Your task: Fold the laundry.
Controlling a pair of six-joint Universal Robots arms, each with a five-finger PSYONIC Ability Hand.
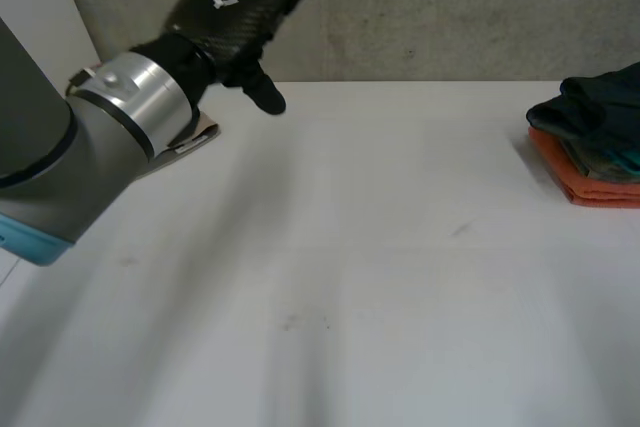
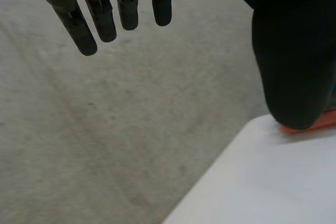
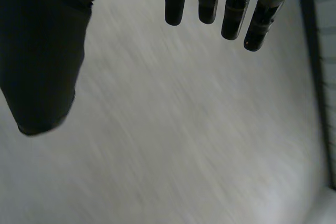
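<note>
Right hand (image 3: 42, 66), fingers (image 3: 233, 22) straight, over grey surface (image 3: 184, 129), possibly concrete.

So the whole setup sits on a plain white matte table (image 1: 380, 297) with a smooth top. It has a couple of faint grey smudges (image 1: 459, 231), one right of the middle and another nearer the front. Right behind the table's far edge there's a rough grey concrete floor (image 1: 450, 7), kinda mottled, with small pits and specks. At the floor's far left is a lighter, smooth off-white panel (image 1: 35, 7), its edge running at a slant. Lighting is soft and even, pretty diffuse. The left wrist view has the same concrete meeting a corner of the table. The right wrist view has a streaky pale grey surface (image 3: 184, 140) with a dark upright strip (image 3: 315, 77) beside it.
</note>
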